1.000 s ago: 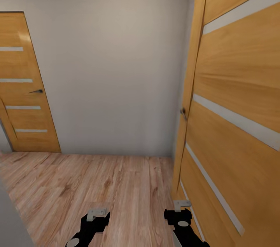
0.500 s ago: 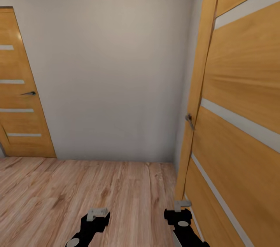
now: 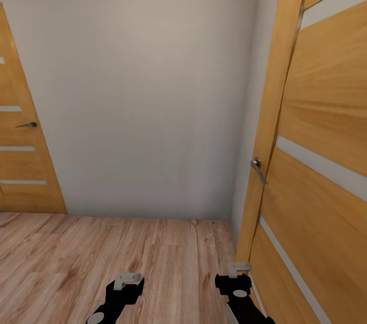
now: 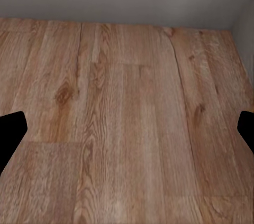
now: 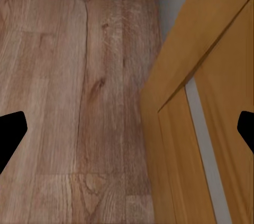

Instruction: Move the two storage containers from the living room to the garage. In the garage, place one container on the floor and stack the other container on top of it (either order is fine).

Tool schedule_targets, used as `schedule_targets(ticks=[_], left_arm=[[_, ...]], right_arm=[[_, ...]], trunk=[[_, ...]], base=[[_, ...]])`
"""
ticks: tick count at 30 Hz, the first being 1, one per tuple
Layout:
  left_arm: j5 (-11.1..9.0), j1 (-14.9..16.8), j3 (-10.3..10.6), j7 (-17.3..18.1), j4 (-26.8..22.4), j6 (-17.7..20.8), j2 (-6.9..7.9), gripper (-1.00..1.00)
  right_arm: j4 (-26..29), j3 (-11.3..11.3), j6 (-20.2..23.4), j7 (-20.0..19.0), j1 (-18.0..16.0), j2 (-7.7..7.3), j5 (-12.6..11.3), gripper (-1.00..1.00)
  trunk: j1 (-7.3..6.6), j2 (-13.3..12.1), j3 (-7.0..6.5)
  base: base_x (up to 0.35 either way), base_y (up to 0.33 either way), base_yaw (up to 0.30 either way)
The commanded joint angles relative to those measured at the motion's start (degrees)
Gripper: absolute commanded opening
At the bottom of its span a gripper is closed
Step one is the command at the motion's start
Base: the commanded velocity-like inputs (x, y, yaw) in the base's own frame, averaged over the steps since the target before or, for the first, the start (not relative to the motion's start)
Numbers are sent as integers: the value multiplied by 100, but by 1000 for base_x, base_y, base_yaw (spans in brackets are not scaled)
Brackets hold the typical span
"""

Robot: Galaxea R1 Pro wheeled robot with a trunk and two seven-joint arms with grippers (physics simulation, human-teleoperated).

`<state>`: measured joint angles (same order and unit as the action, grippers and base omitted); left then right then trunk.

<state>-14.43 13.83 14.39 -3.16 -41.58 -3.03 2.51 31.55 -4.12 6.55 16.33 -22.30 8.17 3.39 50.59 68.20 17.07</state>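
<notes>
I see both arms held low and forward over the plank floor (image 3: pixel 102 258). Left gripper (image 4: pixel 127 134) and right gripper (image 5: pixel 127 134) gape wide, empty. A wooden door (image 3: pixel 326 125) stands just beside the right arm.

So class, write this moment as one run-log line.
phase: transit | left gripper: open, empty | right gripper: open, empty | near: wooden door at right | floor: wood planks
</notes>
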Motion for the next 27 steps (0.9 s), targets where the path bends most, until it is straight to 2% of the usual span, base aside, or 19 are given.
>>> schedule_targets(ticks=[1,13,27], left_arm=[[-60,5,40,-34,1,-26,8,100],[-60,5,37,-33,1,-31,5,100],[-57,5,46,18,1,-31,12,100]], right_arm=[[10,-26,56,37,-2,-2,37,100],[10,-26,56,38,-2,-1,34,100],[10,-24,56,38,-2,0,39,100]], trunk=[[1,4,7],[1,4,7],[1,4,7]], base=[[56,0,0],[34,0,87],[294,0,15]])
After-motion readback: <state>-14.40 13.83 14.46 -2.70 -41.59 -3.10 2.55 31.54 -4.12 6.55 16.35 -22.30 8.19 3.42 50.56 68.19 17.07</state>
